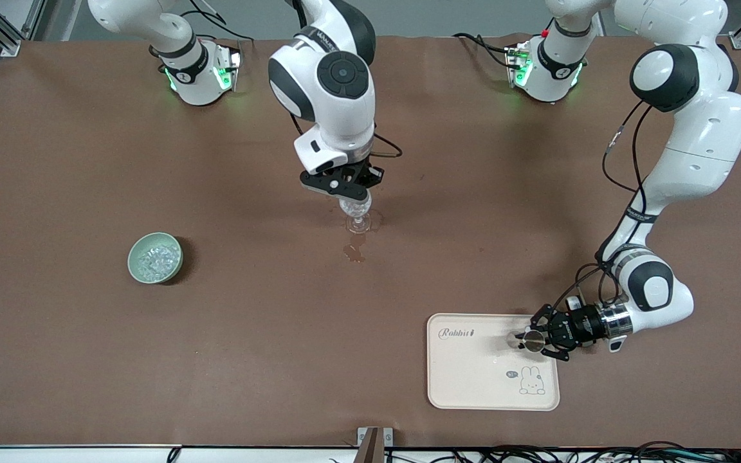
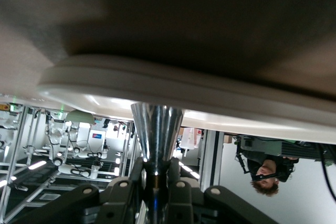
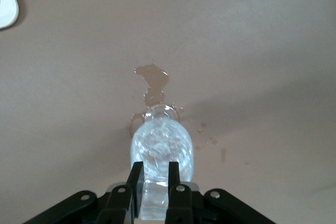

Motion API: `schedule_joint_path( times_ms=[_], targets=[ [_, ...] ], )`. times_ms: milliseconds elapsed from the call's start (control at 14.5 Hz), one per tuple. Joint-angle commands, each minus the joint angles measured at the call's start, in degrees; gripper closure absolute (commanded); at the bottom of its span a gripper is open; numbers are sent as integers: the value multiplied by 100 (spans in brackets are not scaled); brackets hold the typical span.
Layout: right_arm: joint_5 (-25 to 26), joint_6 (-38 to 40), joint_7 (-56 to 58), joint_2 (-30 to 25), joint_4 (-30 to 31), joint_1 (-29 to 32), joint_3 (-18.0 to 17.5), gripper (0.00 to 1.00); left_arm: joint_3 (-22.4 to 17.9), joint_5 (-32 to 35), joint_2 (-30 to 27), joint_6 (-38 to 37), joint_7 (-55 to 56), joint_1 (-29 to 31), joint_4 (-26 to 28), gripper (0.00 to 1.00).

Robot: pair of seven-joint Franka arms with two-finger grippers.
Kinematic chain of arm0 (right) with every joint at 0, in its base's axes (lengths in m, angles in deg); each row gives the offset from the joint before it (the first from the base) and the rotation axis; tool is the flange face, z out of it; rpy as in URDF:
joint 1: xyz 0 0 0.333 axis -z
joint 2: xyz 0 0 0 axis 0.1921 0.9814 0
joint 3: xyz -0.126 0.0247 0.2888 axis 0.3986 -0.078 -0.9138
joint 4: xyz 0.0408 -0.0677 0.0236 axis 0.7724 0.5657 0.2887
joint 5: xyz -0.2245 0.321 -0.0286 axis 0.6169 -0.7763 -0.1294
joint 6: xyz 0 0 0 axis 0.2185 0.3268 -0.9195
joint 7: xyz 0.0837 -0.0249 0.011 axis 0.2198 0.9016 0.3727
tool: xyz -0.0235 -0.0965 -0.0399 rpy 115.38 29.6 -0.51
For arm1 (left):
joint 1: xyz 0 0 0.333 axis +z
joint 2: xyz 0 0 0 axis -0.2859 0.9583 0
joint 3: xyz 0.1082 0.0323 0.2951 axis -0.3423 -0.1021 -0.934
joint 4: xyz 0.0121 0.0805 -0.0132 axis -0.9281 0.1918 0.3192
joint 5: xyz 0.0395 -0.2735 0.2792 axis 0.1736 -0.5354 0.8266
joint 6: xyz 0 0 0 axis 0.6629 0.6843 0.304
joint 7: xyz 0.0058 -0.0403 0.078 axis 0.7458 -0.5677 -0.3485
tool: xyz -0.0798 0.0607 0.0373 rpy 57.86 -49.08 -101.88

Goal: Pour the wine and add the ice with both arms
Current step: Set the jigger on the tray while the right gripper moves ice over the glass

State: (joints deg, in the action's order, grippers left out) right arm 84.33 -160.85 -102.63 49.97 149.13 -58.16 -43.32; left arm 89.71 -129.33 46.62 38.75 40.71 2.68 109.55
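Note:
A clear stemmed wine glass (image 1: 359, 215) stands mid-table with glittering ice in its bowl (image 3: 161, 145). My right gripper (image 1: 348, 193) hangs just over it. In the right wrist view that gripper (image 3: 155, 174) is shut on a clear glassy chunk of ice (image 3: 155, 198). My left gripper (image 1: 538, 339) lies low at the cream tray's (image 1: 473, 379) edge toward the left arm's end, shut on a small shiny metal cup (image 1: 533, 342). The left wrist view shows its fingers (image 2: 157, 169) clamped on the cup's narrow part (image 2: 156, 129), under the tray's rim (image 2: 157, 85). Wine inside the cup is hidden.
A pale green bowl (image 1: 155, 257) with more ice sits toward the right arm's end. A brownish wet puddle (image 1: 354, 251) lies on the brown tabletop just nearer the front camera than the glass, with droplets around it (image 3: 152, 80).

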Motion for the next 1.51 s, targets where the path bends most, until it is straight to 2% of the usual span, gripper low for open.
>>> schedule_joint_path(
  times_ms=[0, 69, 207, 275, 344, 551, 826, 964, 1102, 1308, 1446],
  targets=[
    [44, -10, -91, 160, -130, -19, -29, 100, 15, -119, 100, 28, -217, -66, -99, 72],
    [35, -1, -82, 160, -130, -19, -29, 100, 15, -119, 100, 28, -225, -66, -73, 66],
    [44, 16, -65, 151, -130, -11, -29, 100, 15, -102, 91, 28, -234, -119, -64, 48],
    [44, 138, -39, 133, -130, 15, -29, 100, 15, -75, 74, 28, -225, -145, -73, 29],
    [44, 261, -30, 125, -130, 24, -29, 100, 7, -32, 30, 28, -234, -145, -73, 0],
    [52, 298, -65, 142, -112, -37, -29, 100, -29, 485, -110, 28, -190, -119, -73, 0],
    [44, 307, -47, 151, -103, -28, -29, 98, -20, 1961, -506, -24, -120, -58, -73, 0],
    [44, 307, -56, 151, -103, -37, -29, 96, -11, 2157, -725, -129, -68, 56, -55, 0],
    [44, 307, -56, 151, -103, -28, -29, 94, -37, 2550, -1076, -585, 116, 83, -55, 0],
    [44, 307, -47, 151, -95, -28, -29, 76, 41, 3850, -1664, -1121, 153, 154, -55, 0],
    [44, 307, -39, 160, -95, -28, -29, 67, 155, 4256, -2034, -1412, 144, 66, -55, 0]
  ],
)
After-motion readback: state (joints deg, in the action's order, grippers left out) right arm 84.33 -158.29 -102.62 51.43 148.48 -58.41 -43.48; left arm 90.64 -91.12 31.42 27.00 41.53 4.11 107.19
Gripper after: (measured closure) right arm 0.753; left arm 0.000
